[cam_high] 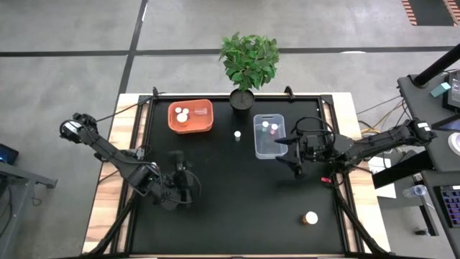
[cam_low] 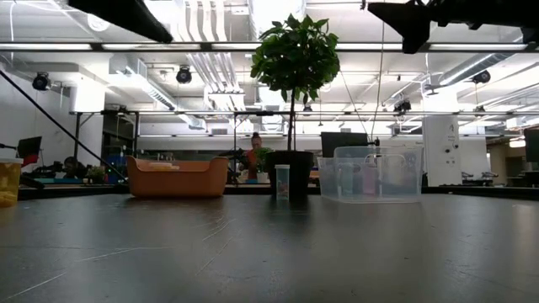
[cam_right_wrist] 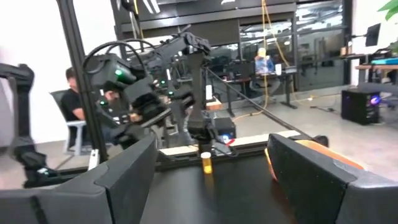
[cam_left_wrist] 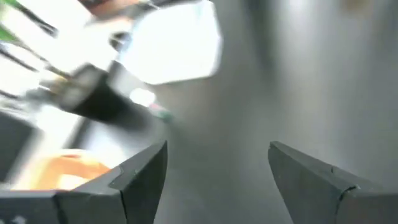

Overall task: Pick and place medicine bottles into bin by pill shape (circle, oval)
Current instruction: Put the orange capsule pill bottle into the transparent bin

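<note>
One small white-capped medicine bottle (cam_high: 237, 134) stands upright on the black table between the two bins, also visible in the low view (cam_low: 282, 182). Another bottle (cam_high: 310, 217) stands near the front right. An amber bottle (cam_right_wrist: 206, 163) stands at the table's left side, in front of the left arm. The orange bin (cam_high: 190, 117) and the clear bin (cam_high: 267, 137) each hold a few bottles. My left gripper (cam_high: 185, 173) hovers open over the front left of the table, nothing between its fingers (cam_left_wrist: 140, 177). My right gripper (cam_high: 287, 155) hangs open beside the clear bin's right side, empty (cam_right_wrist: 211, 180).
A potted green plant (cam_high: 248, 61) stands at the table's far edge between the bins. The table's raised rim (cam_high: 338, 180) runs along its sides. Bare black surface lies in the middle and front. People sit in the room beyond the table.
</note>
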Controlling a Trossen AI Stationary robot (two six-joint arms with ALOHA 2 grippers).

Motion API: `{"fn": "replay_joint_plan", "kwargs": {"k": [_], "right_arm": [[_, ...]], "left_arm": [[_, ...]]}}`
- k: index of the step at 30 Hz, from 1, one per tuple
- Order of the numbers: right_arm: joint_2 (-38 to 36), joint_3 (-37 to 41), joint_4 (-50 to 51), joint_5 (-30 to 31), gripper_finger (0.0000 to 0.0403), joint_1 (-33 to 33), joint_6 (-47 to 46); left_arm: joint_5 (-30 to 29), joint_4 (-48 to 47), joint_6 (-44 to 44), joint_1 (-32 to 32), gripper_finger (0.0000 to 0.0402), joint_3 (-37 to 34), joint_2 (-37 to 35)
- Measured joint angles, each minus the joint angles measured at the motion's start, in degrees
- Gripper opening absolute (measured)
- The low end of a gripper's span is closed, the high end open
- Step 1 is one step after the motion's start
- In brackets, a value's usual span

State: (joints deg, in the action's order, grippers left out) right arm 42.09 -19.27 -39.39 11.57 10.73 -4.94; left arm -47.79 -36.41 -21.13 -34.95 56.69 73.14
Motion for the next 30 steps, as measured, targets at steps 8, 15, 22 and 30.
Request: {"fn": "replay_joint_plan", "kwargs": {"k": [8,15,22,30], "right_arm": [[3.5,-0.3,-5.7,0.0,0.0297,0.4,-1.7],[11.3,-8.4,1.6,0.2,0.0297,0.4,0.4],[18.4,-20.5,19.8,7.5,0.0297,0.4,-2.1],[25.6,-34.9,43.7,8.1,0.0297,0.4,-7.5]], "left_arm": [[-11.1,-0.1,6.7,2.8,0.0261,-0.2,-1.5],[-11.1,-0.1,6.1,3.5,0.0261,-3.4,-4.6],[-11.0,-0.2,3.0,3.5,0.0261,-7.5,-9.2],[-4.9,-2.4,-9.4,3.6,0.0261,-9.4,-14.0]]}}
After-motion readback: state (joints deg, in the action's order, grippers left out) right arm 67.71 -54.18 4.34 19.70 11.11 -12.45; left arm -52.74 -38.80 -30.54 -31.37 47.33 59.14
